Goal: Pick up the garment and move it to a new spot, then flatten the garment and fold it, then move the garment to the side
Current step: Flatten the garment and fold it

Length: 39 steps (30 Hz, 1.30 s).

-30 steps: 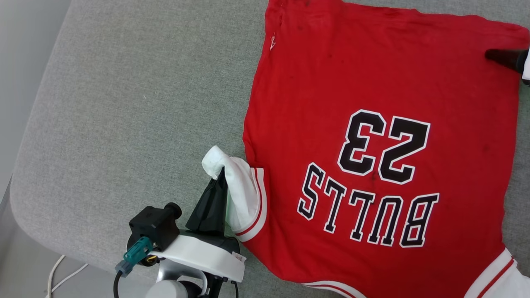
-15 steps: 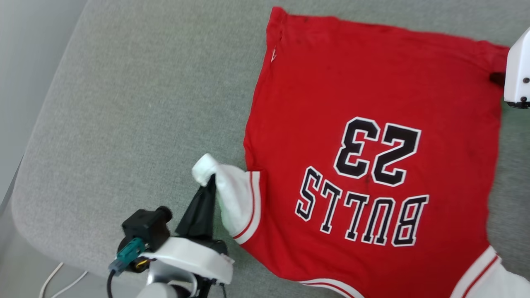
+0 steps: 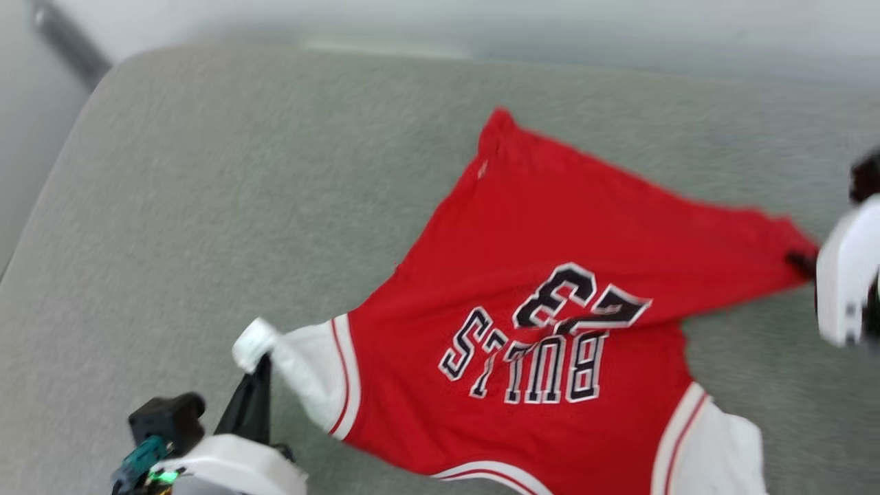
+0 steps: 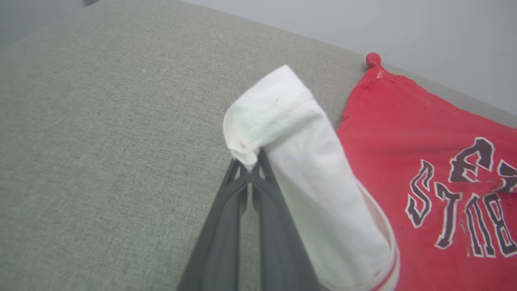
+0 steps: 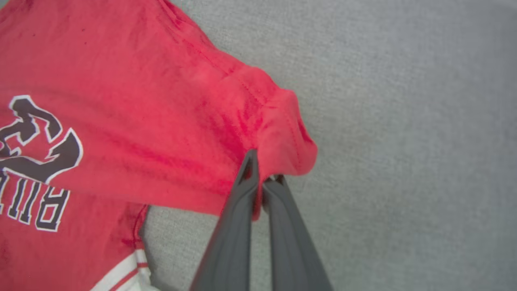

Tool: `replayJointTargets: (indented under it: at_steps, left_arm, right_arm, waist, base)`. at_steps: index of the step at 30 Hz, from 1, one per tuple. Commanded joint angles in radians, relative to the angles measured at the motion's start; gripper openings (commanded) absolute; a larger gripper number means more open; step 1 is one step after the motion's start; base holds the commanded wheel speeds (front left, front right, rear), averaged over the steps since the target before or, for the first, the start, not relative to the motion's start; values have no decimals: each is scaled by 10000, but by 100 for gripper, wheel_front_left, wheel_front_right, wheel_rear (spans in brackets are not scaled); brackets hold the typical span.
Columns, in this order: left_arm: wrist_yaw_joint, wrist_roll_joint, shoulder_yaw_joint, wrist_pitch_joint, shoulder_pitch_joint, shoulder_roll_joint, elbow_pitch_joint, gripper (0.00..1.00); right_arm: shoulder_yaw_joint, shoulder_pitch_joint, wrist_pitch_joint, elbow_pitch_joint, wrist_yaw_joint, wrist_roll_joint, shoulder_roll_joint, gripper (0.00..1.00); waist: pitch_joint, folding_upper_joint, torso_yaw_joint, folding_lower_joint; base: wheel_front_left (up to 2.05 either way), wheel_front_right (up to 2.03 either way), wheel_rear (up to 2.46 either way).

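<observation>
The garment (image 3: pixel 550 289), a red jersey with white sleeves and dark block letters, lies on the grey padded surface (image 3: pixel 206 206), creased across its number. My left gripper (image 3: pixel 260 363) is at the lower left, shut on the tip of one white sleeve (image 4: pixel 299 161), which drapes over its closed fingers (image 4: pixel 226 226). At the right edge my right gripper (image 3: pixel 799 261) is shut on a red hem corner (image 5: pixel 278 133), bunched at its fingertips and pulled up off the surface. The second white sleeve (image 3: pixel 715 440) lies at the bottom right.
The grey surface's rounded far-left corner (image 3: pixel 110 69) and far edge meet a pale wall (image 3: pixel 481 20). Bare grey fabric (image 5: pixel 404 121) spreads left of and beyond the garment.
The head view has shifted. My right gripper has shut on the hem corner and drawn it toward me, so the garment now slants and creases. The left gripper still holds the sleeve.
</observation>
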Motion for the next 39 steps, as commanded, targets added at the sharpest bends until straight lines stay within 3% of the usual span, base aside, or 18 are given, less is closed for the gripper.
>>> replayJointTargets:
  at_steps: [1,5,9,18,19,20,21,32,36,39]
  left_arm:
    - [66,-101,128,65,210,105,27,0]
    - [178,-332,422,234,671,357,144,0]
    - [240,-527,628,466,1090,598,277,0]
    - [297,-690,632,751,1455,738,325,0]
    - [281,-699,620,749,1434,740,324,0]
    - [259,-700,597,773,1408,756,327,0]
    - [249,-698,575,780,1380,761,319,0]
    - [197,-544,350,805,981,722,221,0]
    - [212,-447,205,747,706,624,83,0]
    - [225,-351,77,734,427,563,-63,0]
  right_arm:
    - [-263,819,-118,-397,-5,51,41,0]
    - [-1010,3131,-234,-1584,-3,-113,462,0]
    - [-1828,5400,-350,-2501,-3,-435,1293,0]
    - [-3459,9243,-752,-3282,-3,-843,4452,0]
    - [-3526,9359,-909,-3283,-3,-802,4636,16]
    - [-3553,9443,-1065,-3247,-3,-627,4804,70]
    - [-3564,9476,-1323,-3220,-3,-494,4921,100]
    - [-4181,7681,-6890,-2529,-3,-792,5084,100]
    - [-3823,6435,-7537,-1804,-3,-768,4543,100]
    - [-3127,5274,-7177,-1158,-3,-551,3925,100]
  waist:
    - [-798,0,-823,1]
    - [-1281,0,-1402,1]
    - [-1684,0,-1853,1]
    - [-2040,0,-2206,1]
    - [-2023,0,-2234,1]
    - [-2000,0,-2260,1]
    - [-1982,0,-2283,1]
    - [-1755,0,-2240,1]
    - [-1529,0,-2078,1]
    - [-1219,0,-1913,1]
  base:
    - [0,0,0]
    - [0,0,0]
    - [0,0,0]
    - [0,0,0]
    - [0,0,0]
    - [0,0,0]
    - [0,0,0]
    - [0,0,0]
    - [0,0,0]
    - [0,0,0]
